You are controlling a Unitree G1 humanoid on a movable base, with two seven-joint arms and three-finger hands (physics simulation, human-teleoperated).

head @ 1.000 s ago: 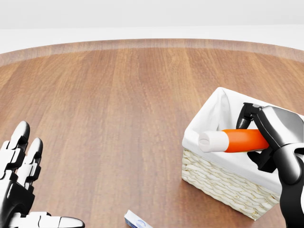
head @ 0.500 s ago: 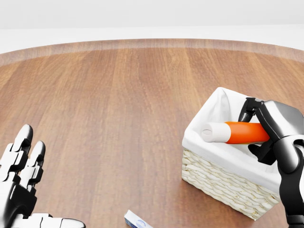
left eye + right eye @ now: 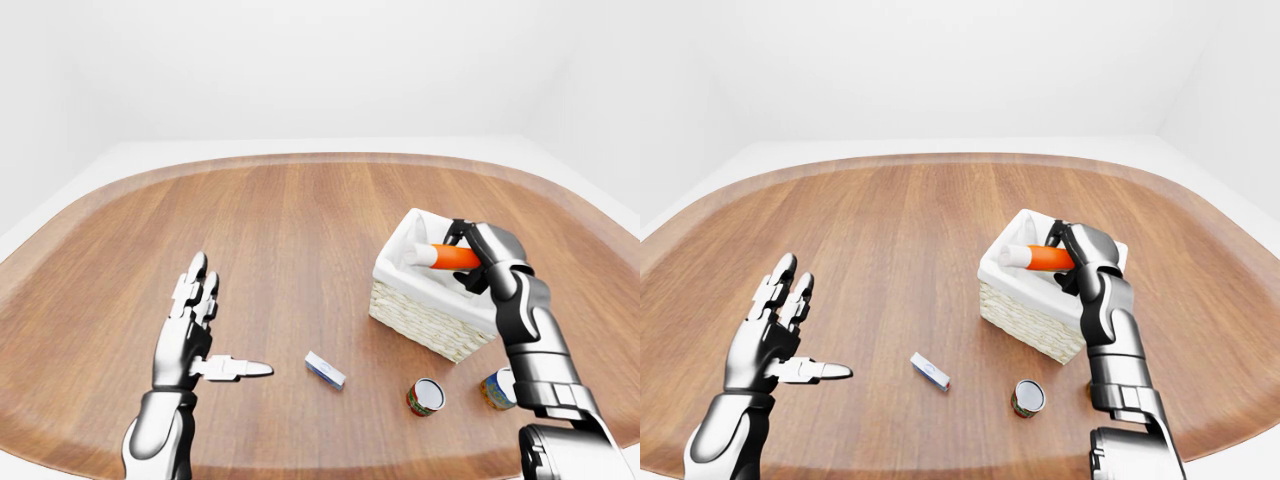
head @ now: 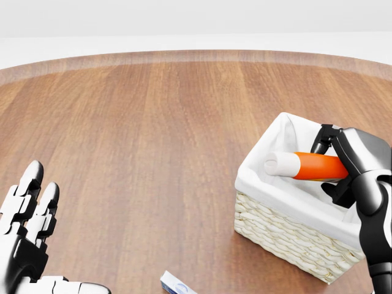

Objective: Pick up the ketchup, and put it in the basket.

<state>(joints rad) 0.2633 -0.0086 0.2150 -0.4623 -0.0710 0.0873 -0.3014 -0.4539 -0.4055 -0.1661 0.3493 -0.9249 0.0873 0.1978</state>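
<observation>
Wood-grain table [image 3: 300, 230], oval, pale rim, bearing all items listed. Wicker basket [image 4: 288, 236] with white cloth liner, standing at the head view's right. Right hand [image 4: 358, 162], clenched round the ketchup [image 4: 312, 166] at its base end; the orange bottle lies nearly level, white cap pointing to the view's left, held over the basket's open top, above the liner and not yet resting in it. Left hand [image 3: 190, 335], released, fingers spread, thumb out, holding nothing, hovering over bare wood well apart from the basket. Small items, from the left-eye view: two cans, one on its side [image 3: 425, 396] and one partly behind the right forearm [image 3: 497, 387], both near the basket's lower edge; a small white-and-blue box [image 3: 325, 369] lying between the hands. Risk, as a judgement: the bottle spans much of the opening, so a release from here could leave the cap end on the liner's rim, letting the bottle tip or roll out onto the table; the knuckles sit close to the basket's far wall and could nudge it. Change against the earlier head views: the bottle has travelled rightward and slightly upward, further over the basket's interior; the left hand has sunk a little; the camera has not shifted.
</observation>
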